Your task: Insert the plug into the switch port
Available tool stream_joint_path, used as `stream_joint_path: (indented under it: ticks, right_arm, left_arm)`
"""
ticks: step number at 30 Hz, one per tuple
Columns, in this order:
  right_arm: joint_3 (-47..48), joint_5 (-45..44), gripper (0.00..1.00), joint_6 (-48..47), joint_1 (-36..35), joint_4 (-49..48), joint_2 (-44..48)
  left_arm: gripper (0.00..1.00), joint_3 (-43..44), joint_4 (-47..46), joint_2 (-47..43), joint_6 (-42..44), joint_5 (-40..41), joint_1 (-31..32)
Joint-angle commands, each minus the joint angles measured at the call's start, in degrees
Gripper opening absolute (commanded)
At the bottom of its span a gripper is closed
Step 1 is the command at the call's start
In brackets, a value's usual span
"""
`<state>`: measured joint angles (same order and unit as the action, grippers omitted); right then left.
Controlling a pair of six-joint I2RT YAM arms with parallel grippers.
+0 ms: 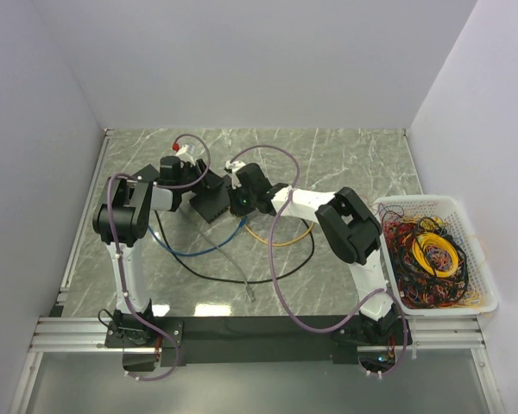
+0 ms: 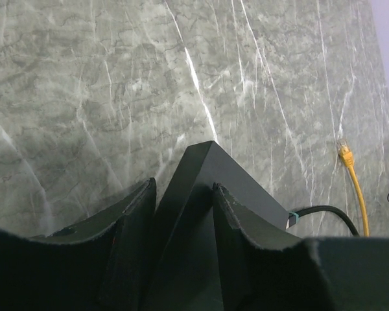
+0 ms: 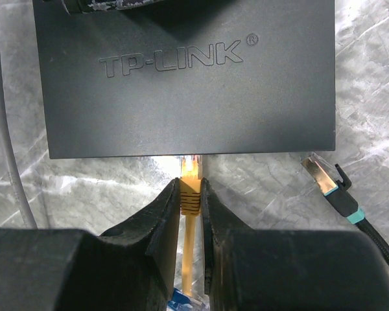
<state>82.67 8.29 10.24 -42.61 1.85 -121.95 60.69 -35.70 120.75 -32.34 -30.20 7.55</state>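
The switch (image 3: 181, 91) is a dark-grey oblong TP-LINK box, seen in the top view (image 1: 211, 205) at mid table. My left gripper (image 2: 185, 188) is closing on one corner of the switch (image 2: 207, 168). My right gripper (image 3: 190, 184) is shut on the orange-yellow cable's ribbed boot (image 3: 190, 201). The clear plug (image 3: 190, 166) points at the switch's near face, and its tip meets the lower edge of that face. The port itself is hidden under that edge. In the top view the right gripper (image 1: 239, 203) sits just right of the switch.
A black cable's metal tip (image 3: 321, 176) lies right of the plug, and a blue cable's tip (image 3: 185, 301) lies below it. A grey cable (image 3: 6, 149) runs at the left. The orange-yellow cable's other end (image 2: 344, 154) lies on the marble. A white basket (image 1: 479, 259) of cables stands at the right.
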Motion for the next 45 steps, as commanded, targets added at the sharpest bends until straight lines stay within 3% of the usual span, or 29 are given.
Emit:
stream_joint_path:
  ticks: [1,14,32,45]
  right_arm:
    - [5.4,1.3,0.0,1.2,-0.5,-6.2,0.1]
    - [6.2,-0.1,0.0,2.9,-0.6,-7.2,-1.7]
    - [20.3,-4.7,0.0,5.8,0.0,-0.7,-8.6]
    - [28.5,-0.2,0.0,8.8,2.3,1.9,-13.9]
  left_arm:
    - [0.45,0.7,4.1,1.6,-0.2,-2.7,2.7]
    - [0.41,1.6,5.1,2.3,-0.1,-2.0,3.2]
    - [0.35,1.7,5.3,2.2,0.8,-2.1,3.7]
    - [0.34,2.3,6.0,2.6,0.9,-2.4,3.8]
